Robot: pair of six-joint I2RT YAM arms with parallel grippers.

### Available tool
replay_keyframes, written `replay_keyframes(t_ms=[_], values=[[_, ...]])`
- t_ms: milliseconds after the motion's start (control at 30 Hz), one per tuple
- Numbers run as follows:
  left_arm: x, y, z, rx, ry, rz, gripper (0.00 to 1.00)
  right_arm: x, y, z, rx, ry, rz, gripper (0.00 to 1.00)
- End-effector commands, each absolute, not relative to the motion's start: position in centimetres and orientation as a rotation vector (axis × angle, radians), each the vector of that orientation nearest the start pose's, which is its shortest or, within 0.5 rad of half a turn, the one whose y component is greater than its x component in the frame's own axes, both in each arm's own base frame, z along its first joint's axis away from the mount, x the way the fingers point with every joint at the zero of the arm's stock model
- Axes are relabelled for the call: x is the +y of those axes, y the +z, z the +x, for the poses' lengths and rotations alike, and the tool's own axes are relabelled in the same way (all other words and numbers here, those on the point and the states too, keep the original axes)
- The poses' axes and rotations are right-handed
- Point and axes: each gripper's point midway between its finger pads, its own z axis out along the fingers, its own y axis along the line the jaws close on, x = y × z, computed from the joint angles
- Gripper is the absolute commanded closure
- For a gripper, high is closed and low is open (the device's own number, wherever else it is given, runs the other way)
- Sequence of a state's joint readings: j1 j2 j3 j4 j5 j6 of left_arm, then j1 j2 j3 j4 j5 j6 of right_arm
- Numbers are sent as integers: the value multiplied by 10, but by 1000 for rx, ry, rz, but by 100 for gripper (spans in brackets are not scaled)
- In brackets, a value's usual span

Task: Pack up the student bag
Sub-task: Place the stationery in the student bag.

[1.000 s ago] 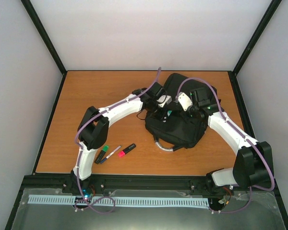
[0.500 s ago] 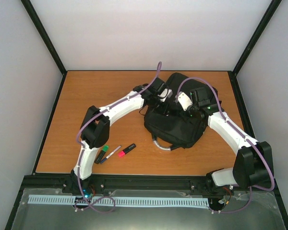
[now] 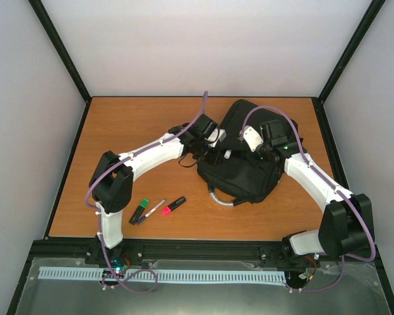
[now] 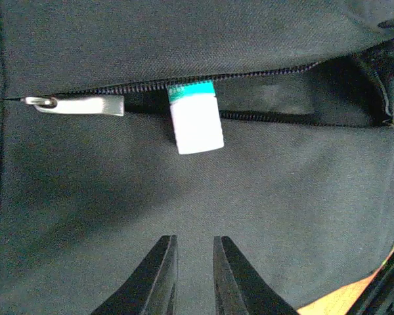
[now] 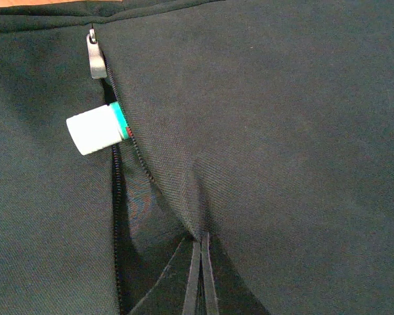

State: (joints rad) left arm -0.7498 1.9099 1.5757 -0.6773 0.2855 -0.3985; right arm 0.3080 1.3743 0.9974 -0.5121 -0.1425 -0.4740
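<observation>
The black student bag lies at the table's centre right, its grey loop handle at the near end. Its front pocket is unzipped. A white-capped marker with a green band sticks halfway out of the pocket slit beside the metal zip pull; it also shows in the right wrist view and in the top view. My left gripper is open and empty, just above the bag's fabric, a little back from the marker. My right gripper is shut on a fold of the bag fabric beside the pocket opening.
Three markers lie on the wooden table left of the bag's near end: a green one, a thin white and blue one and a pink one. The cage's frame posts stand at the table's corners.
My left gripper has let go of the white-capped marker in the pocket slit and drawn back to the left. The right gripper has kept its pinch on the fabric.
</observation>
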Motion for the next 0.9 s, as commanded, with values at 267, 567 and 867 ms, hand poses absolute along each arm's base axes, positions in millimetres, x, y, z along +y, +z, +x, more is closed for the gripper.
replay_keyframes(t_ms=[267, 567, 867], values=[[-417, 140, 397, 2429, -880, 431, 93, 140, 153, 349, 2211, 120, -992, 97], [-420, 140, 404, 2262, -1058, 225, 90, 136, 151, 351, 2220, 106, -986, 97], [-401, 159, 348, 2344, -1061, 416, 76, 138, 148, 351, 2228, 122, -994, 97]])
